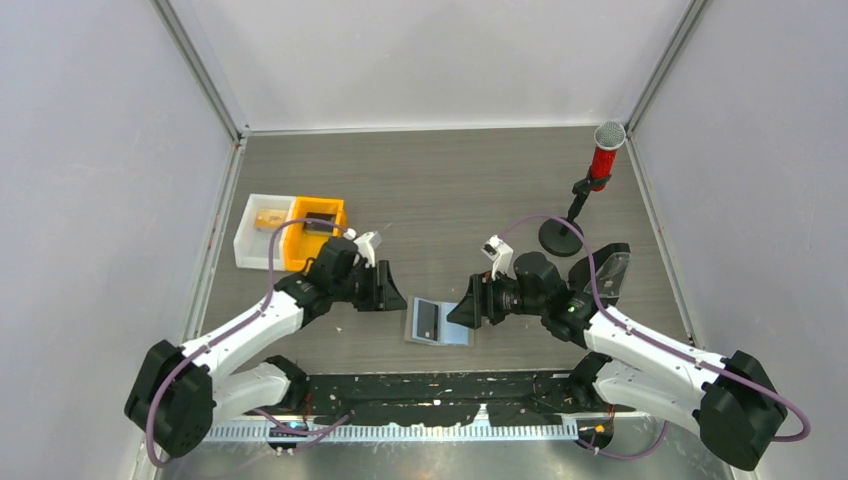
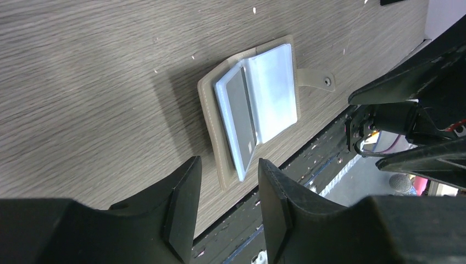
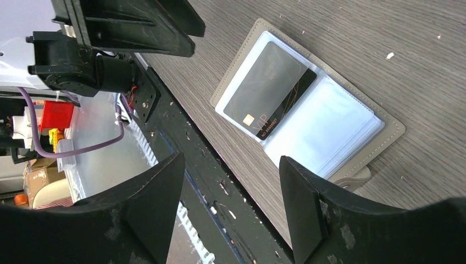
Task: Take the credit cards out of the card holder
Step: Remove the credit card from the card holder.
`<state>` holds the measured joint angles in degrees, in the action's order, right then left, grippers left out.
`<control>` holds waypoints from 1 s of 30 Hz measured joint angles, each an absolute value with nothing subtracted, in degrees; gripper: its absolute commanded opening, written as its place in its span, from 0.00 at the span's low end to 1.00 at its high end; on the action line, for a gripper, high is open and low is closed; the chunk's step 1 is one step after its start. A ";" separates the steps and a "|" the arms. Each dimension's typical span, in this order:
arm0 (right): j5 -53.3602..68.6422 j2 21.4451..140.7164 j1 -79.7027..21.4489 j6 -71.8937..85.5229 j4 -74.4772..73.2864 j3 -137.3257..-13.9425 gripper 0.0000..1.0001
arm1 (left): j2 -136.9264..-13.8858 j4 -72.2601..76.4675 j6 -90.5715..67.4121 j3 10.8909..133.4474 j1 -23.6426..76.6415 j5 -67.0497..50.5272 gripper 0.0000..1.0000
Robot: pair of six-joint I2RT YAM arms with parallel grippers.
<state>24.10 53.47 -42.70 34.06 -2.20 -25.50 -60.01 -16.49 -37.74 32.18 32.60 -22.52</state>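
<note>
Grey wood-grain table [image 1: 450, 180] lies in the middle of the overhead view. The card holder [image 1: 438, 322] lies spread open at lower centre, close to the table's near edge, with bare wood above it. The left gripper [image 1: 392, 292] and the right gripper [image 1: 462, 312] flank it closely, each with jaws apart and empty. In the left wrist view, a grey-brown rim frames glossy clear sleeves, and one of them holds a dark credit card [image 2: 242, 113]. In the right wrist view, the card is printed "VIP" and sits in the holder's upper-left panel.

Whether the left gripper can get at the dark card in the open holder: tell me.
Probably yes. The left gripper stands open beside the card holder, spread open on the table, nothing between them. The dark card sits in a clear sleeve, so pinching it may be fiddly.
</note>
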 measured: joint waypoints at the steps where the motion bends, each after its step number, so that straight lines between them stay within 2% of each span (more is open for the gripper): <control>1: 24.10 53.47 -42.70 34.06 -2.20 -25.50 0.71 | -61.08 -15.07 -38.33 31.92 33.15 -22.57 0.45; 18: 24.25 54.92 -42.70 34.13 -1.19 -25.45 0.71 | -70.50 -2.17 -40.05 27.70 36.12 -24.29 0.44; 27: 24.38 56.97 -42.70 34.35 1.63 -24.53 0.70 | -73.10 1.17 -40.23 25.54 36.38 -25.10 0.32; 30: 24.47 58.81 -42.70 34.61 3.25 -23.88 0.68 | -73.32 2.07 -40.32 25.17 36.38 -25.12 0.24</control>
